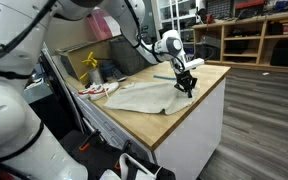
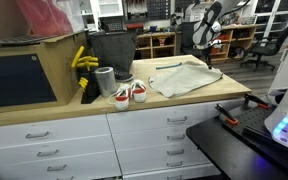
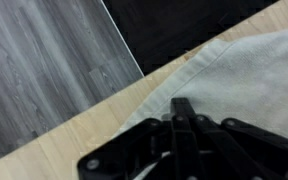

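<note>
gripper: we see the gripper [image 1: 187, 82] down at the counter [image 1: 206, 108], pointing at the cloth's rim directly below the jaws.
jaws: pressed together; in the wrist view the fingertips [image 3: 181, 108] meet on the rim of the cloth, and we judge they are pinching it, though the fabric between the pads is hidden.
cloth: the pale cloth [image 1: 149, 97] starts right at the jaws and spreads away from them across the counter, lying flat with a few wrinkles.
near jaws: counter edge just beside them, with grey floor [image 3: 44, 70] beyond it.
far from jaws: sneaker [image 2: 129, 93], black bin [image 2: 111, 50] and a yellow item [image 2: 81, 62], all well apart on the other side of the cloth.
done, our read: jaws are lowered and the grip on the cloth's rim is made.
left, our read: the cloth is not raised, dragged or folded; everything past the grip is open.
</note>
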{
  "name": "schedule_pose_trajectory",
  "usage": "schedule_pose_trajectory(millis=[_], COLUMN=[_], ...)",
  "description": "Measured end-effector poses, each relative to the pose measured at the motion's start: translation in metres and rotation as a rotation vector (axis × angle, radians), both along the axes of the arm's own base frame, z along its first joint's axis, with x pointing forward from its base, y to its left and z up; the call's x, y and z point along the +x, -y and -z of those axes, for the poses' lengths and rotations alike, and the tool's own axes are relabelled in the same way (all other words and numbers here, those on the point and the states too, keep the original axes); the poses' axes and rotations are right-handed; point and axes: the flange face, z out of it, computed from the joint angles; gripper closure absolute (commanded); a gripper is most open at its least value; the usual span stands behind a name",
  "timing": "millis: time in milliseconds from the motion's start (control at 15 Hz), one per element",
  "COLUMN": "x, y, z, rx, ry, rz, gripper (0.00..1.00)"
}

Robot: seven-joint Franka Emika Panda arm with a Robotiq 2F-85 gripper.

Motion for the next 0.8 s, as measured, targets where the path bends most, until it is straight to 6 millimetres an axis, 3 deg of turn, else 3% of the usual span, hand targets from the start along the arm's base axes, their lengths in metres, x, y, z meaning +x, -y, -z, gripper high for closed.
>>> schedule_pose_trajectory(millis=[200, 400, 800], x=[0.001, 0.008, 0.007], y=[0.011, 0.009, -0.036], z=[-0.003, -0.008, -0.008], rx=[-0.088, -0.152, -0.087], ry=[0.045, 0.106, 0.119], rz=[-0.011, -0.024, -0.032], gripper=[1.0, 1.0, 1.0])
